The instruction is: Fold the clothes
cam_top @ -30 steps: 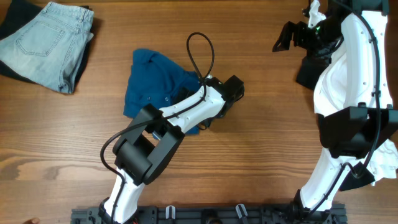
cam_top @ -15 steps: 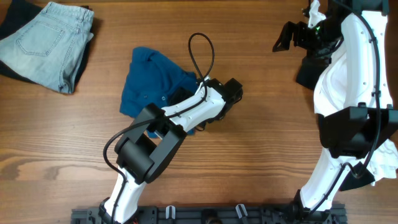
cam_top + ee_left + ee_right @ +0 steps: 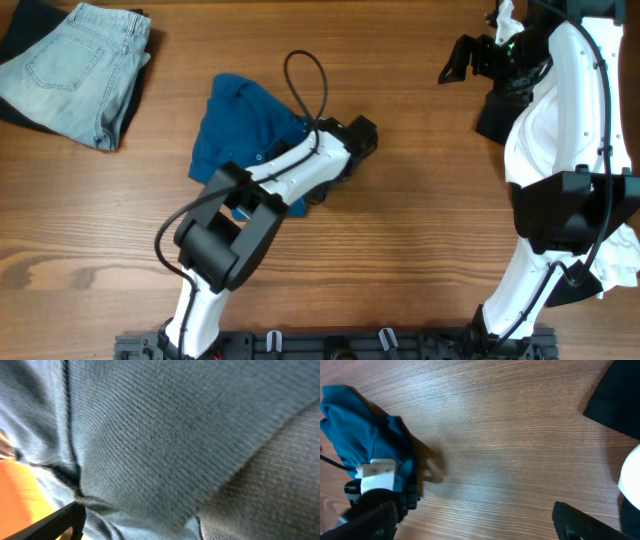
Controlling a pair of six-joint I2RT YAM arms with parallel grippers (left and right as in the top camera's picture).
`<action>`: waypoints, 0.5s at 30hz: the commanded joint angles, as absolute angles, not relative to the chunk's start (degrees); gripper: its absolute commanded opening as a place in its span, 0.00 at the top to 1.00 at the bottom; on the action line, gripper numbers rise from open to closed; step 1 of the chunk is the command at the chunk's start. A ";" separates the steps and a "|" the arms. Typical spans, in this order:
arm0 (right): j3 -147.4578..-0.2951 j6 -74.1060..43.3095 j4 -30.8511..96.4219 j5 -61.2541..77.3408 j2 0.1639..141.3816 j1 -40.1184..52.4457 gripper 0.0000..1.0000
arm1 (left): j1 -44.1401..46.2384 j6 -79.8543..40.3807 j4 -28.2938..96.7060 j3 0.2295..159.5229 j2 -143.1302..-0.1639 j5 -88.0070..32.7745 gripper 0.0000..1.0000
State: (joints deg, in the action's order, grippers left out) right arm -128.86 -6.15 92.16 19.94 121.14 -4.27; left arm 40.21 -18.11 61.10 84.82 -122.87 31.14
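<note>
The clothes here are 1 teal-blue shirt (image 3: pixel 235 130). It lies in a crumpled heap on the wooden surface (image 3: pixel 420 230), a little left of the middle. It is not spread flat, and we cannot pick out a sleeve or a collar with certainty. By our judgement the folding has not begun, because the cloth must first be opened out.

The left gripper (image 3: pixel 322 185) is down at the right lower edge of the heap. In its own wrist view the knitted fabric fills nearly the whole picture, and only 1 dark finger (image 3: pixel 62 520) shows in the lower left corner. These jaws are wide open, but we cannot tell whether they hold any cloth. We think the arm is placed there to take an edge and pull the shirt flat. Its black cable (image 3: pixel 305 75) makes a loop above the shirt.

The right gripper (image 3: pixel 477 522) hangs over bare wood at the far right, well apart from the shirt. Its jaws stand wide open with nothing between them. Probably it waits there so that it does not block the left arm.

A folded pair of pale jeans (image 3: pixel 75 70) lies in the far left corner, apart from the shirt, and a black cloth (image 3: pixel 495 115) lies beside the right arm. They look put aside.

We can read no brand, label or writing anywhere.
</note>
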 commanded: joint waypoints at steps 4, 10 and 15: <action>-130.02 -5.10 92.16 21.02 119.35 -3.92 0.00 | 36.82 -18.44 56.75 81.34 -129.99 14.57 0.20; -130.02 -5.13 92.16 21.06 119.31 -3.92 0.00 | 34.65 -18.48 56.55 81.34 -129.99 13.41 0.96; -130.02 -5.10 92.16 21.04 118.83 -3.92 0.00 | 33.74 -19.51 55.42 81.34 -129.99 13.34 0.96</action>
State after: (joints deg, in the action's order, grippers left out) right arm -128.86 -5.93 92.16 19.97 121.14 -4.27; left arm 36.10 -17.91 57.82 84.88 -122.98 19.77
